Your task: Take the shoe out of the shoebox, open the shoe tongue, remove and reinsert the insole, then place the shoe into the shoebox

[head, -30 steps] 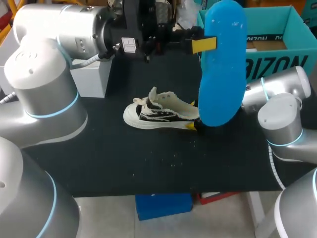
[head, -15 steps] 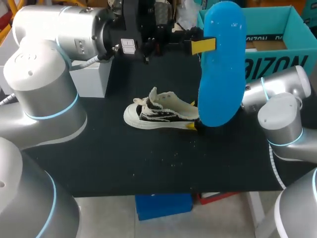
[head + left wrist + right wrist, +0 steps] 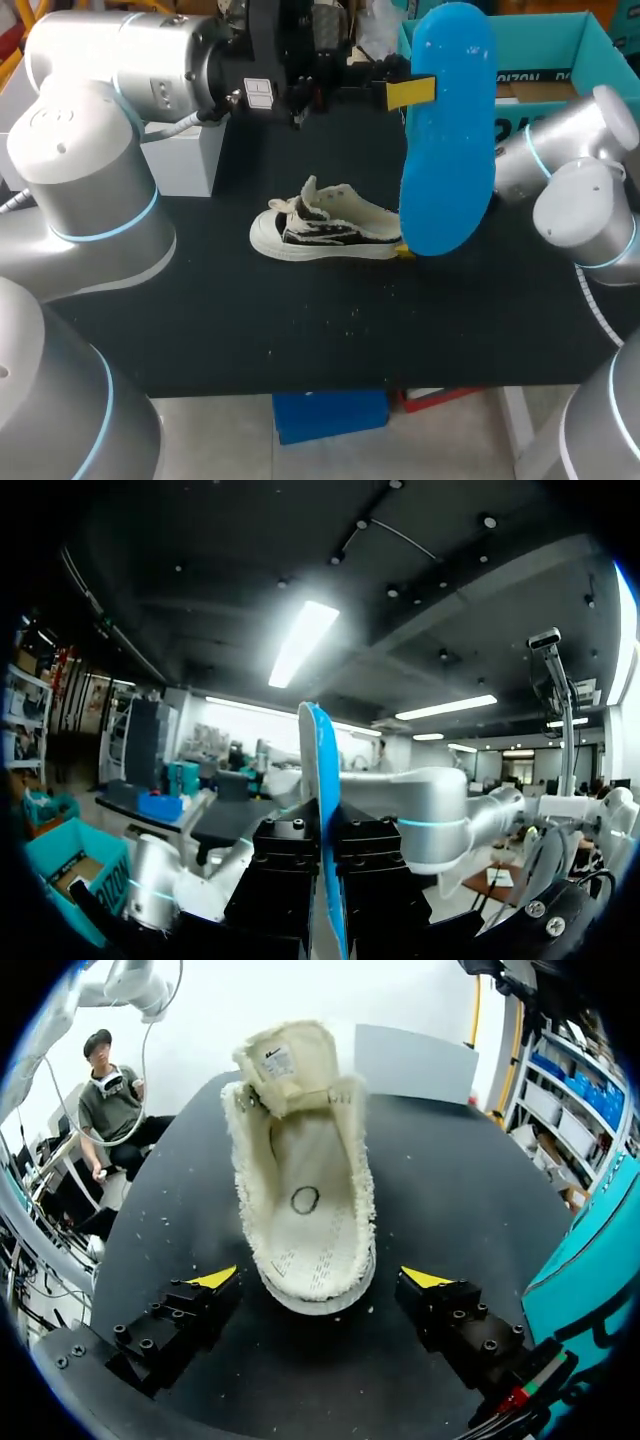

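The left arm (image 3: 120,110) extends level across the far side of the table. The left gripper (image 3: 408,92) is clamped on the blue insole (image 3: 450,130) (upright and edge-on between the black fingers (image 3: 280,880) in its wrist view). The right arm (image 3: 565,190) angles down from the right. The right gripper (image 3: 320,1278) sits low over the table, yellow tips (image 3: 215,1277) spread wide apart.

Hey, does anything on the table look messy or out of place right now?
Only small white specks scattered over the black table around the shoe, like lint off its frayed collar. The shoe stands upright; the insole is held aloft in the left end effector, as expected.
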